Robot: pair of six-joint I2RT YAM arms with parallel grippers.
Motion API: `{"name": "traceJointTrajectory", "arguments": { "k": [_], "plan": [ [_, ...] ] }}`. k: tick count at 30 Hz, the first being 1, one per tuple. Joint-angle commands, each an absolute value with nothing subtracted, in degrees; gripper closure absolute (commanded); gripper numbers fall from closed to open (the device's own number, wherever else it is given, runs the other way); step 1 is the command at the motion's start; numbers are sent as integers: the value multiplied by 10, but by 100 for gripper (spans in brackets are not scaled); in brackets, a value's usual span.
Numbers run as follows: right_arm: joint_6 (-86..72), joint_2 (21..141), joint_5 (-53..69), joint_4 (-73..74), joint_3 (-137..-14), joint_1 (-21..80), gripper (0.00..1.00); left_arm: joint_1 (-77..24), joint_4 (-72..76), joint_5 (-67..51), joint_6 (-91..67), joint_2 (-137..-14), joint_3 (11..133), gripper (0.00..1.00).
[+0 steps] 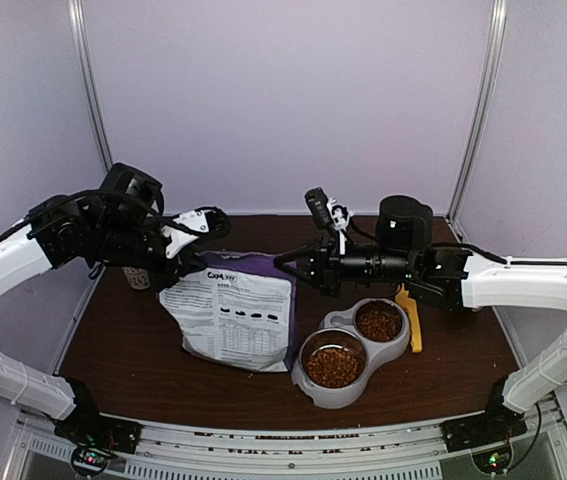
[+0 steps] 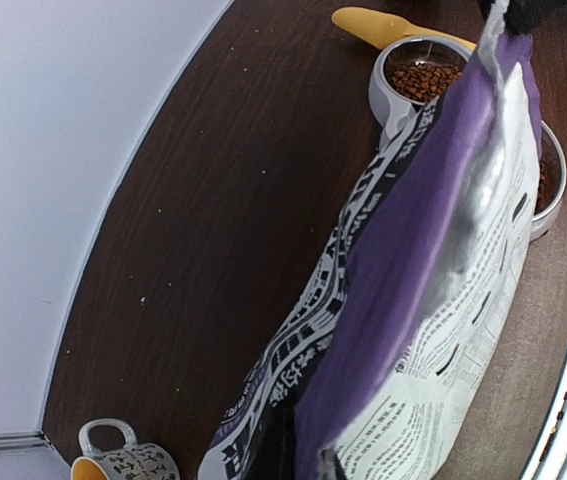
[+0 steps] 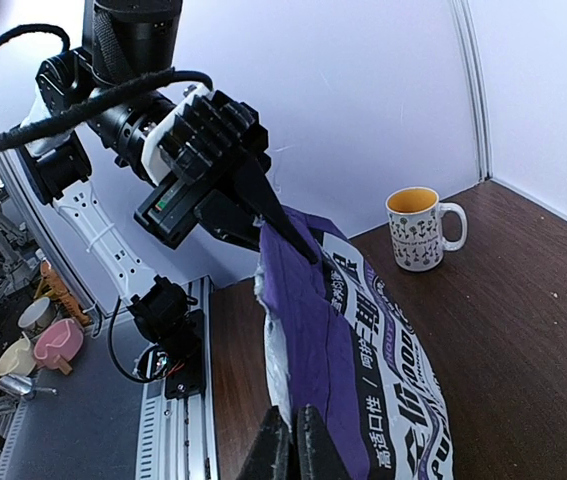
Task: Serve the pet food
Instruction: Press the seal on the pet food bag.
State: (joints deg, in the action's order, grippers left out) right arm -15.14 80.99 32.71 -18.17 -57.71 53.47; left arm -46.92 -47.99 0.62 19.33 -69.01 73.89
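The pet food fills both cups of a grey double bowl (image 1: 315, 385), as brown kibble in the near cup (image 1: 333, 367) and the far cup (image 1: 378, 321). The purple-and-white food bag (image 1: 238, 315) lies left of the bowl with its purple top edge lifted between both arms. My left gripper (image 1: 201, 258) is shut on the bag's left top corner, and the right wrist view shows it (image 3: 281, 222) pinching that corner. My right gripper (image 3: 295, 445) is shut on the opposite end of the bag's rim (image 3: 308, 340). In the left wrist view the bag (image 2: 413, 300) stretches toward the bowl (image 2: 388, 95).
A yellow scoop (image 1: 410, 320) lies on the table right of the bowl. A patterned mug (image 1: 138, 277) with a yellow inside stands at the back left, behind the left arm. White walls enclose the dark wooden table (image 1: 133, 340) on three sides.
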Motion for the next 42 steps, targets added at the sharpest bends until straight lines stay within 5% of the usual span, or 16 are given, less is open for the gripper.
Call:
{"name": "traceJointTrajectory", "arguments": {
  "k": [1, 9, 13, 16, 18, 21, 25, 28, 30, 36, 42],
  "plan": [
    [-161, 779, 328, -212, -570, 525, 100, -440, -487, 105, 183, -659, 718, 100],
    [-164, 779, 324, -215, -568, 524, 100, -429, -471, 136, 176, -623, 693, 83],
    [-166, 779, 324, -217, -567, 524, 100, -425, -467, 131, 178, -610, 686, 100],
    [-167, 779, 323, -218, -565, 524, 100, -424, -465, 141, 178, -606, 683, 100],
    [-168, 779, 323, -219, -564, 524, 100, -421, -464, 156, 177, -602, 680, 85],
    [-169, 776, 322, -220, -560, 524, 100, -414, -461, 157, 177, -594, 676, 83],
    [-168, 773, 321, -219, -558, 524, 100, -411, -459, 150, 177, -582, 672, 100],
    [-170, 774, 319, -220, -558, 523, 100, -410, -458, 145, 174, -579, 670, 100],
    [-170, 774, 318, -222, -557, 523, 100, -410, -458, 149, 172, -578, 669, 88],
    [-171, 771, 314, -221, -555, 523, 100, -405, -454, 167, 169, -570, 666, 71],
    [-172, 774, 312, -221, -555, 523, 100, -398, -424, 118, 166, -549, 651, 91]
  ]
}}
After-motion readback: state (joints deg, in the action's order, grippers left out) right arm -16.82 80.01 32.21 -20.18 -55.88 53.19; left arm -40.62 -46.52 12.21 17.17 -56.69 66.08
